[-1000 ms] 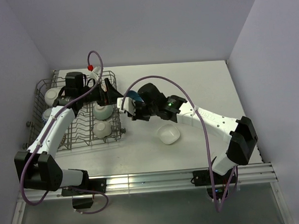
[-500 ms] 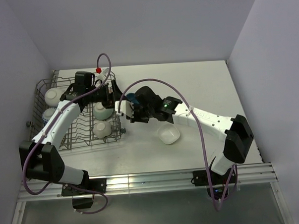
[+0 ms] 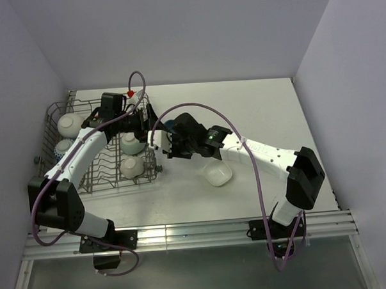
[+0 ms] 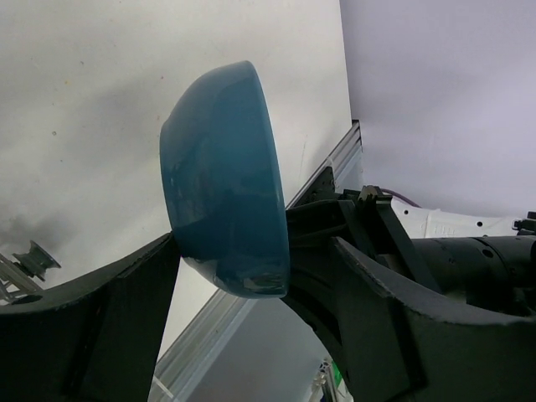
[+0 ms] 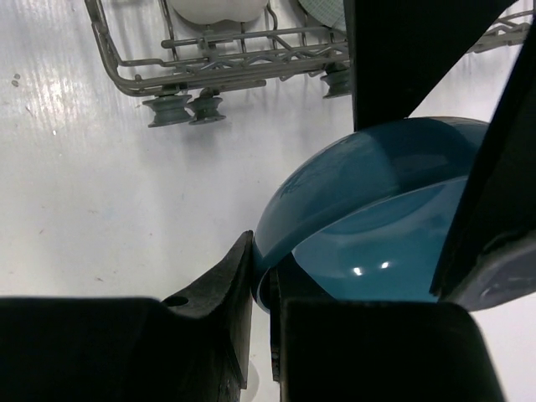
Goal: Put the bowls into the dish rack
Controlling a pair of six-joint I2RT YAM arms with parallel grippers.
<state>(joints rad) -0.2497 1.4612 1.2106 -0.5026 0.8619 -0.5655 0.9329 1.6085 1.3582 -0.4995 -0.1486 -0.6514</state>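
A teal-blue bowl (image 3: 170,126) hangs on edge just right of the grey wire dish rack (image 3: 56,112). My right gripper (image 5: 266,285) is shut on its rim; the bowl (image 5: 368,201) fills that view. My left gripper (image 3: 151,123) reaches out from over the rack. It is open, with its jaws either side of the bowl (image 4: 222,176), and a gap shows at its right finger (image 4: 394,301). The rack holds white bowls (image 3: 69,124) (image 3: 131,166), a pale one (image 3: 132,143) and a blue-patterned one (image 3: 61,149). A white square bowl (image 3: 218,175) lies on the table.
The rack's near corner with its rubber feet (image 5: 172,109) lies just beyond the held bowl. My right arm (image 3: 264,153) crosses above the square bowl. The table's front rail (image 3: 184,233) runs along the near edge.
My left gripper has swung right, off the rack, and now brackets the teal bowl. My right gripper has kept the bowl nearly in place.
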